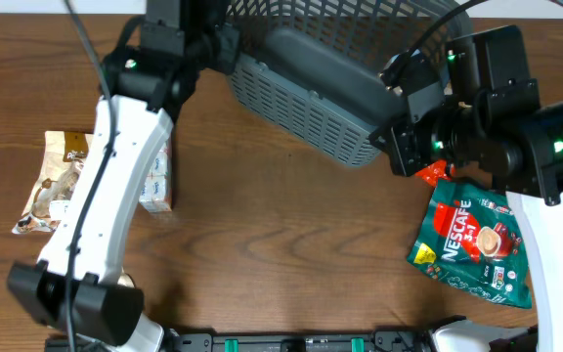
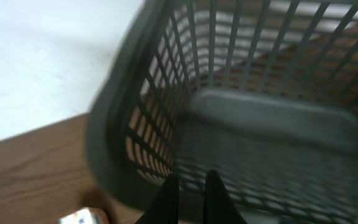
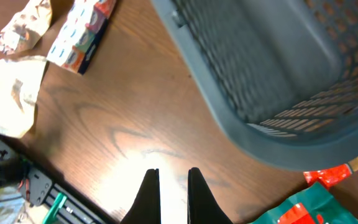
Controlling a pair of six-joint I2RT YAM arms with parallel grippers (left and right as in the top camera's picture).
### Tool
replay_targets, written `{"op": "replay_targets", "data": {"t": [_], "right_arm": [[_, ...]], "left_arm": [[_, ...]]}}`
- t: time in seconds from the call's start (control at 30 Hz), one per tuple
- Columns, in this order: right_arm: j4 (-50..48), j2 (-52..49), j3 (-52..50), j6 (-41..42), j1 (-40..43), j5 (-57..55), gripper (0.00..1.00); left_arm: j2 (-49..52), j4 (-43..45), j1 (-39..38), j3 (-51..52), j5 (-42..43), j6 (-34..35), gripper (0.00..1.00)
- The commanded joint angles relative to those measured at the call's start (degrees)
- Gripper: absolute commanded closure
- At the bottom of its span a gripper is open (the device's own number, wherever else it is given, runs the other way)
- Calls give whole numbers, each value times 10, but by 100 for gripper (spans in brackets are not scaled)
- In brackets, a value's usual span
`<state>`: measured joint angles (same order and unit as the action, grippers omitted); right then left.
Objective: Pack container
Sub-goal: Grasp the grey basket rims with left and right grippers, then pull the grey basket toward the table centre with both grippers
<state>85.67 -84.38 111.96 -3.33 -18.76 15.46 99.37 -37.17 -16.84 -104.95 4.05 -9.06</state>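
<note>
Nearest us, the right gripper hangs over the table, fingers narrow, holding nothing. The left gripper is also narrow, at the wall of the one container, which sits tilted at upper centre; we cannot tell whether it pinches. At right lie one Nescafé pouch and one red packet. At left lie one box and two crumpled wrappers.

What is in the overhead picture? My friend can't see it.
A big dark grey basket with slotted walls fills the top of the picture, between the robot's white left arm and right arm. On the wooden table, a green Nescafe packet lies at right; a small box and a crinkly packet lie at left.
</note>
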Motion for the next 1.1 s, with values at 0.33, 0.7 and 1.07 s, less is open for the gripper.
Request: {"op": "replay_targets", "data": {"t": [0.33,0.7,1.07], "right_arm": [[-9,-3,-88,12,-23,-18,99],[-87,-3,-203,25,-23,-19,99],[-110,-3,-209,34,-23,-51,99]], "left_arm": [[40,2,-2,-9,0,-11,95],[40,-3,-2,-9,0,-14,94],[44,-23,-2,-9,0,-21,94]]}}
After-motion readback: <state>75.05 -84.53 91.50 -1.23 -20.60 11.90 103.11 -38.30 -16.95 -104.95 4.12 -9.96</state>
